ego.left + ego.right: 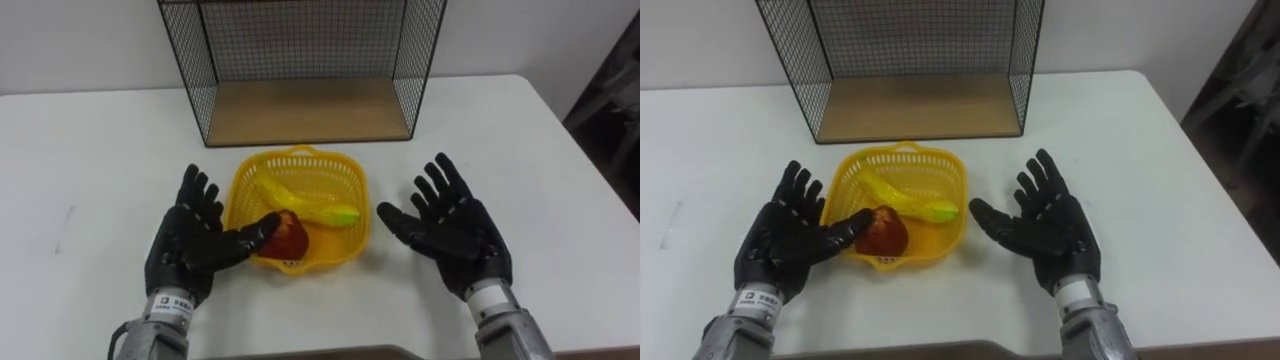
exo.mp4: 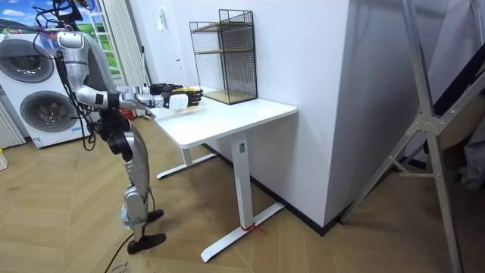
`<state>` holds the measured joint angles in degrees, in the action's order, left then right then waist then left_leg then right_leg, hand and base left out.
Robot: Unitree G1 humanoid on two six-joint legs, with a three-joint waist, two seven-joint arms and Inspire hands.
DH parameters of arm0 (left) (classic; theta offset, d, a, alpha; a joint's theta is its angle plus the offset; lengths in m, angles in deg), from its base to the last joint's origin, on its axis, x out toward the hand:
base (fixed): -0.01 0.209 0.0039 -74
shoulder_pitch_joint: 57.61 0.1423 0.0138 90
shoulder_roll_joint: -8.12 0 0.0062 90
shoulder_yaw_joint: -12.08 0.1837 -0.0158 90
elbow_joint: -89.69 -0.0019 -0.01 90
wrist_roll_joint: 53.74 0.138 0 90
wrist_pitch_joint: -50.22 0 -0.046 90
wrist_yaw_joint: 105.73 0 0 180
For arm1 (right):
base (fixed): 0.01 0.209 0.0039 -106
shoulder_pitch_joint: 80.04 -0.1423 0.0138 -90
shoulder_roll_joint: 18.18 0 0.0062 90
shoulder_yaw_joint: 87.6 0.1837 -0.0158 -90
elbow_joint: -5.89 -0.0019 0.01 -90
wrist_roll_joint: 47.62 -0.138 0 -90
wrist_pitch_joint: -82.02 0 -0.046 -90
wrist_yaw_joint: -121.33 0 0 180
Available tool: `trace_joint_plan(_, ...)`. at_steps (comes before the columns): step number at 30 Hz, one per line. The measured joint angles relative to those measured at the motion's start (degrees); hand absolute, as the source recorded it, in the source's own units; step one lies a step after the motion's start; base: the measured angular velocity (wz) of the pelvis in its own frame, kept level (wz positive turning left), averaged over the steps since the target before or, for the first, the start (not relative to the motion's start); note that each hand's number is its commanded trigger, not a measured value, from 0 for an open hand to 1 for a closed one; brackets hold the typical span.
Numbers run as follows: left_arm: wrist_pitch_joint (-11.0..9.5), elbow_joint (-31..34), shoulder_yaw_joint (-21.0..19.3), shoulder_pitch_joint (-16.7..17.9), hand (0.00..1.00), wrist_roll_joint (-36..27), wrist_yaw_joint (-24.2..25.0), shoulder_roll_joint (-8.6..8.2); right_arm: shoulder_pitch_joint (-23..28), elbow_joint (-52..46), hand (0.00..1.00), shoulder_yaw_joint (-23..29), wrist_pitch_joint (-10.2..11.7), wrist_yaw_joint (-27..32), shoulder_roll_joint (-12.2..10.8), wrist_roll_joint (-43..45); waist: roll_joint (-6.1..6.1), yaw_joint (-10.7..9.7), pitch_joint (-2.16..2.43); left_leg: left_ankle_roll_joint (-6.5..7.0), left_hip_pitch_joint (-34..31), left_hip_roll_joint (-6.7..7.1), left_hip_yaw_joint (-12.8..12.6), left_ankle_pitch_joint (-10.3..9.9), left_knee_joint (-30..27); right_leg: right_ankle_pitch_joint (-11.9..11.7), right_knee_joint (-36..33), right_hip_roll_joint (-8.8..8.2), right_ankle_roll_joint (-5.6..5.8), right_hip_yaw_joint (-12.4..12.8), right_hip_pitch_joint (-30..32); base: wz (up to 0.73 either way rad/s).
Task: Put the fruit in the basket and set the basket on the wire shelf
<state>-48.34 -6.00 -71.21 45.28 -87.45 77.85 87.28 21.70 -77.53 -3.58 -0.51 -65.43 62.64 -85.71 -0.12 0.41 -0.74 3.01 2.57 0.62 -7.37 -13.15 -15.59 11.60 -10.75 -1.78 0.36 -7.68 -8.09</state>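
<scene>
White table (image 1: 100,150) | yellow basket (image 1: 352,180) holds banana (image 1: 305,203), apple (image 1: 288,238) | left robot hand (image 1: 190,240), right robot hand (image 1: 455,235) flank it, released

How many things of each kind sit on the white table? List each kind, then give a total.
Fruit: 2 (banana, red fruit)
Yellow basket: 1
Wire shelf: 1
Total: 4

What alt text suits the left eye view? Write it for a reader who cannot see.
A yellow basket holding a banana and a red fruit sits on a white table between the robot's open left hand, thumb by the red fruit, and open right hand. A wire shelf stands behind it.
</scene>
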Motion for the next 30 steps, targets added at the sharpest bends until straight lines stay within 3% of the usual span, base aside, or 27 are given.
trace_joint_plan(6, 2.24, 0.0, 1.85, -0.01, 0.0, -0.64, 1.06, -0.12, -0.17, 0.0, 0.0, -2.65, -1.08, -0.35, 0.04, -2.24, -0.22, 0.17, 0.09, 0.0, -0.02, -0.01, -0.04, 0.0, 0.16, 0.0, 0.02, 0.0, 0.0, 0.02, 0.14, 0.0)
trace_joint_plan(16, 2.28, -0.01, 5.99, 0.02, 0.0, -2.81, 2.34, 0.62, -0.53, -0.01, 0.0, -7.17, -1.26, -2.74, 0.15, -6.97, -0.3, 0.12, 0.09, 0.0, -0.12, -0.01, -0.19, 0.0, 0.29, 0.0, 0.03, 0.01, 0.0, 0.21, 0.36, 0.0)
trace_joint_plan(30, 1.84, -0.11, 6.96, -0.01, 0.0, -4.42, 2.36, -0.01, -0.67, 0.0, 0.0, -8.13, 0.03, -2.77, -0.88, -5.13, -0.17, -0.01, -0.02, 0.0, -2.18, -0.11, -0.27, -0.01, 0.0, -0.01, -0.14, 0.06, 0.0, 0.16, 1.88, 0.0)
